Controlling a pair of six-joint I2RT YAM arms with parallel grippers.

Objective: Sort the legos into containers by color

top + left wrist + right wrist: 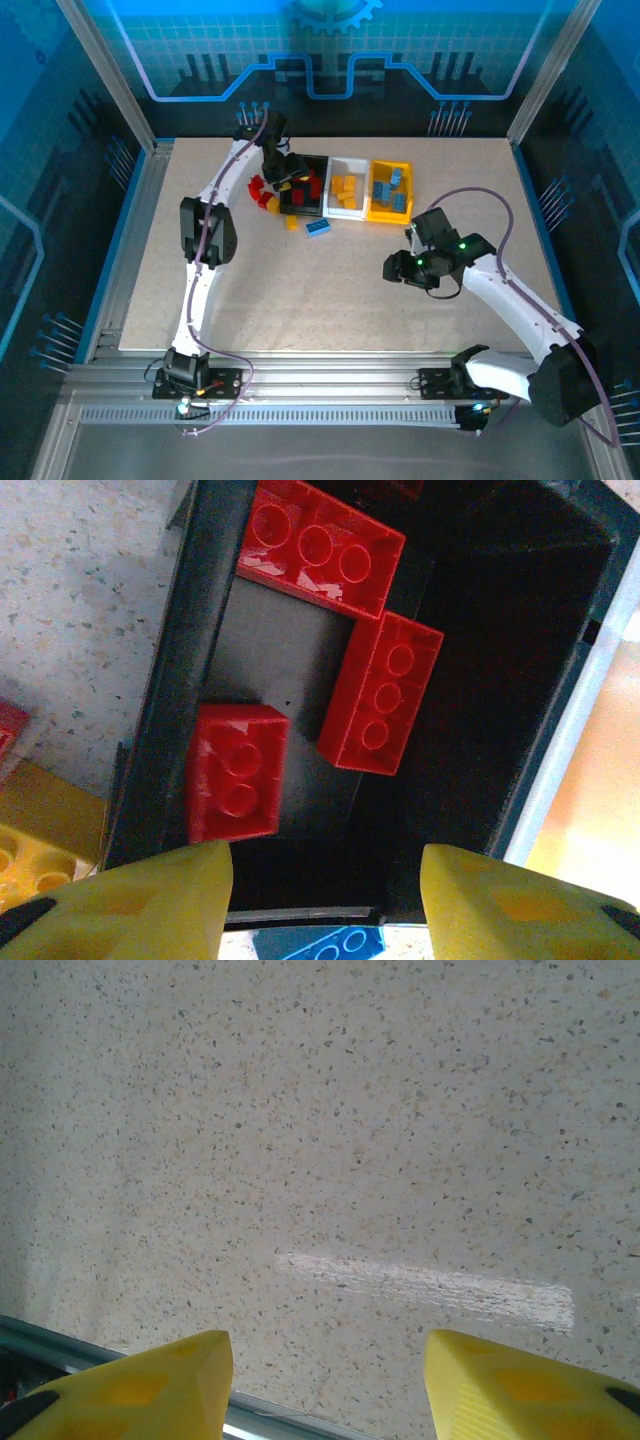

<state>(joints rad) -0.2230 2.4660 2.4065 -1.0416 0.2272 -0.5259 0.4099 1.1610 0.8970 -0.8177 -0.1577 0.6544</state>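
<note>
My left gripper (291, 176) (327, 900) hangs open over the black bin (309, 207) (168, 710), with nothing between its yellow fingers (160, 900). Three red legos (235, 770) lie on that bin's floor. The white bin (348, 210) holds orange-yellow legos (345, 188), and the yellow bin (378, 212) holds light blue legos (392, 187). Loose on the table are a blue lego (319, 228) (335, 943), two yellow legos (292, 222) (30, 850) and red legos (262, 192) left of the black bin. My right gripper (400, 268) (327, 1380) is open over bare table.
The three bins stand in a row at the back centre of the speckled table (300, 290). The table's metal edge rail (50, 1345) shows below my right gripper. Dark and blue printed panels enclose the cell.
</note>
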